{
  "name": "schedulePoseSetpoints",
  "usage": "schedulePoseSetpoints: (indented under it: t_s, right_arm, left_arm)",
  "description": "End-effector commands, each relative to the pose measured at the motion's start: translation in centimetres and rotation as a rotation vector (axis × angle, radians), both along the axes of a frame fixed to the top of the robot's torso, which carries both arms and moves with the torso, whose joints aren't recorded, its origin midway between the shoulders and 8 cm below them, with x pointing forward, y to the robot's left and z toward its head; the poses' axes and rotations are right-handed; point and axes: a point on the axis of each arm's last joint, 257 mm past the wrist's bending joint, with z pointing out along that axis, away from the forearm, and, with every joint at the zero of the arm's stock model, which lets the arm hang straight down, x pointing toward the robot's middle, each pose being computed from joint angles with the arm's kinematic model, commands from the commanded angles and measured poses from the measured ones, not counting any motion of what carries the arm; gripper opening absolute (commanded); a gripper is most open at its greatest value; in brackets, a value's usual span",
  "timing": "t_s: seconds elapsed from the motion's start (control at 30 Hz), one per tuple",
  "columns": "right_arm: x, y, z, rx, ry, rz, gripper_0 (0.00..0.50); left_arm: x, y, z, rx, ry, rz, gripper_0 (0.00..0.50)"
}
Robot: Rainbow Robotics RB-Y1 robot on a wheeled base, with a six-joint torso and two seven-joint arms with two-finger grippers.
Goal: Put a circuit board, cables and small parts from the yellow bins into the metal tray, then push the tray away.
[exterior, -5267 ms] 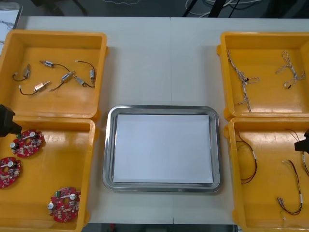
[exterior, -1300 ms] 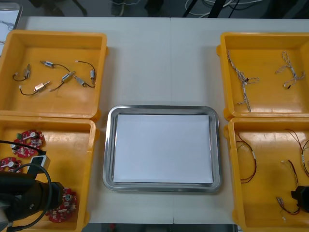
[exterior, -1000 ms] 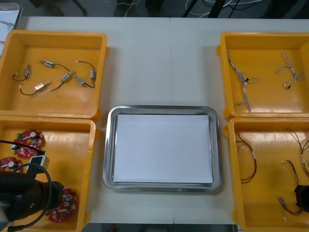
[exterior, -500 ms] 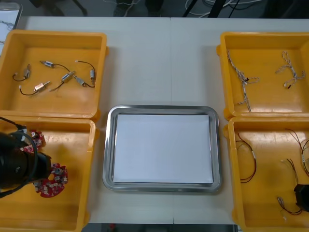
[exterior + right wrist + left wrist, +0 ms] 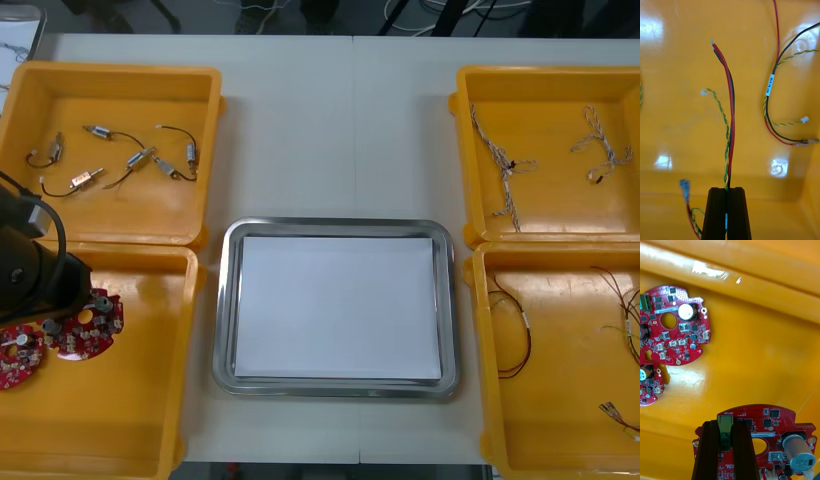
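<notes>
Item count around the one metal tray.
Left of it: two yellow bins, three circuit boards, six small metal parts. Right: two bins, two blue and white cable bundles, at least three red and yellow cables.

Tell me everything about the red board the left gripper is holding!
The board is round, flat and red, with a hole in the middle, tiny chips, white plugs, white lettering and a silver-topped can. The left gripper is shut on a dark green block at its rim, holding it over the floor of a yellow bin, apart from two other boards lying there.
</notes>
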Motion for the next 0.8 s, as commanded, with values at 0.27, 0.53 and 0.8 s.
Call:
schedulePoseSetpoints:
  t_s: [0.27,0.53,0.8]
  right_arm:
    - [0.1,1.5,8.4,-0.054,-0.002,0.125,0.000]
    - [1.5,6.3,11.8,-0.034,-0.026,0.324,0.000]
    - [3.0,10.3,12.7,-0.053,-0.034,0.486,0.000]
  left_arm:
    - [0.8,-4.4,5.4,0.009,-0.055,-0.108,0.000]
    - [0.6,-9.3,6.4,-0.054,-0.082,-0.125,0.000]
    - [0.5,-14.1,5.6,-0.059,-0.090,-0.167,0.000]
